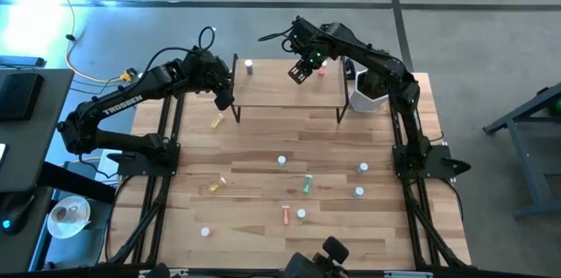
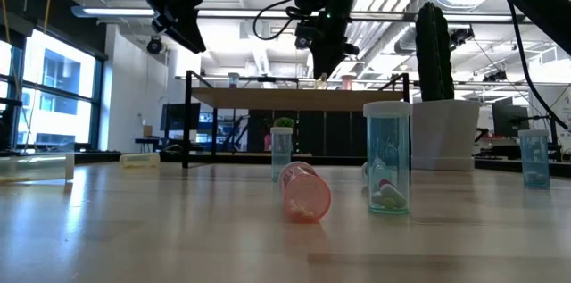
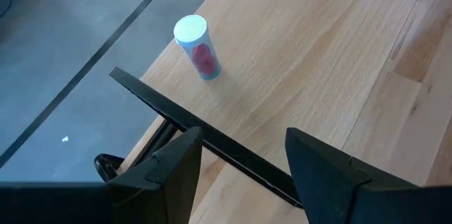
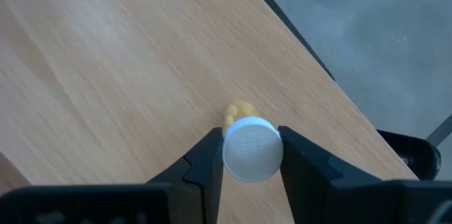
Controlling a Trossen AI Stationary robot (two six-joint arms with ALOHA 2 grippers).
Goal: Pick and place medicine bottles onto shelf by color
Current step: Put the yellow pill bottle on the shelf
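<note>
Butcher-block planks in pale, matte wood form the tabletop (image 1: 263,151), and we see the shelf (image 1: 285,85), a smooth light-wood board on thin black metal legs, at its far edge. We find the right gripper (image 4: 252,155) over the shelf's far middle, jaws clamped on a yellow bottle (image 4: 248,145) with a ribbed white cap. The left gripper (image 3: 244,157) hangs half open and empty at the shelf's left end, near a capped red bottle (image 3: 197,46). White lettering "TROSSEN" marks the left arm (image 1: 123,103). Clear plastic bottles lie scattered toward the near edge.
</note>
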